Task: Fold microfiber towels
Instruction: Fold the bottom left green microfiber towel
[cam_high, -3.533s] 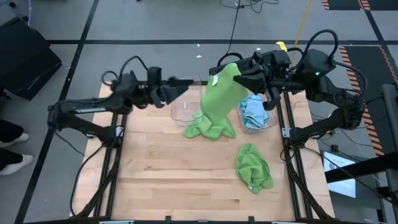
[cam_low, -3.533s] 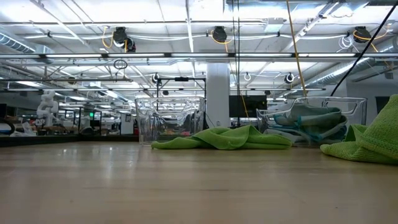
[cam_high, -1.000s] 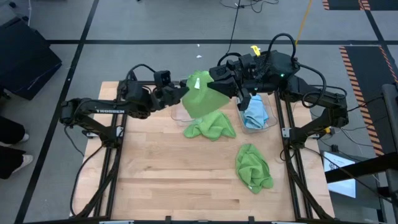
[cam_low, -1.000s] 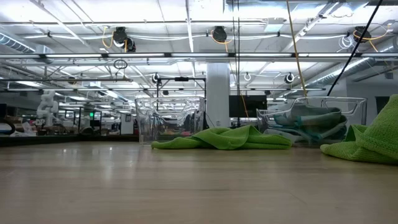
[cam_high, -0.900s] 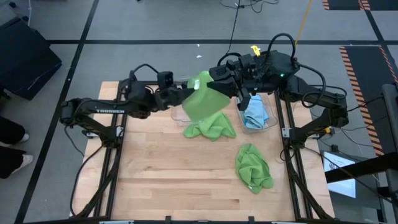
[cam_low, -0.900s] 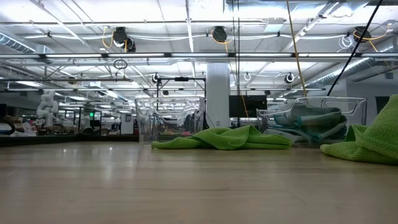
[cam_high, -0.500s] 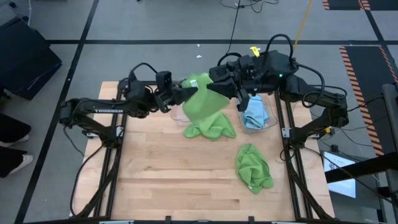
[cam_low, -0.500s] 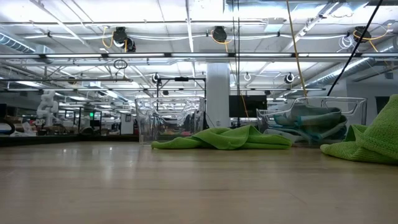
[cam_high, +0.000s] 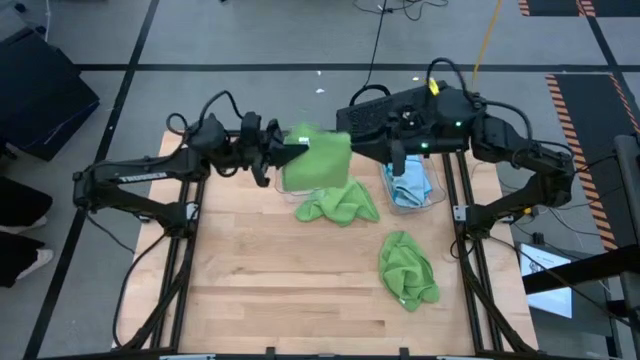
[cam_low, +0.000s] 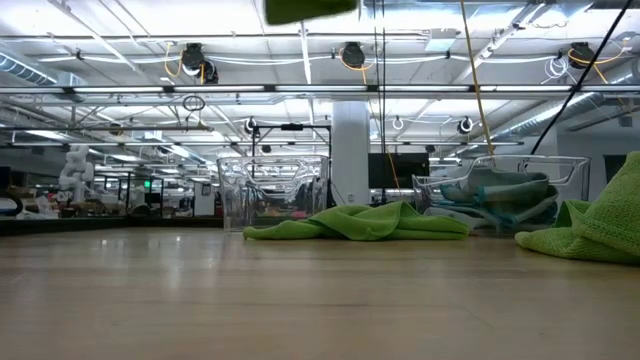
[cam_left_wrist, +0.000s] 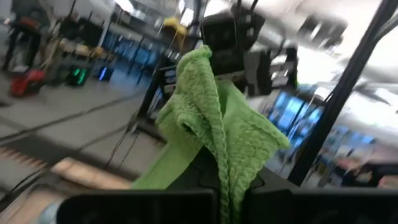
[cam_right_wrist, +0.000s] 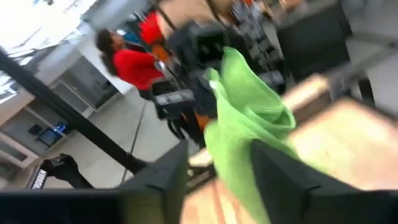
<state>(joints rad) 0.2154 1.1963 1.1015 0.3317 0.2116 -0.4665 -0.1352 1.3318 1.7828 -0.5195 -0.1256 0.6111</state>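
A lime green microfiber towel hangs in the air over the table's far middle. My left gripper is shut on it at its left side. My right gripper stands open at the towel's far right corner, its fingers apart on either side of the cloth; I cannot tell whether they touch it. The towel's lower edge shows at the top of the low view. Two more lime green towels lie crumpled on the table, one at the far middle and one toward the right. My left gripper pinches a bunched part of the towel's left edge between its two fingers, coming about level from the table's left. How many layers it has, I cannot tell. The towel hangs below and beside the fingers, slack and clear of the table.
A clear bin stands under the hanging towel. A second clear bin at the far right holds light blue towels. Bare wood lies across the table's near half and left side. A person in red shows in the room behind.
My left gripper has taken hold of the towel's left side and come down a little. My right gripper has come down too. The towel, before stretched as a slanting sheet between both grippers, now hangs lower as a squarish panel.
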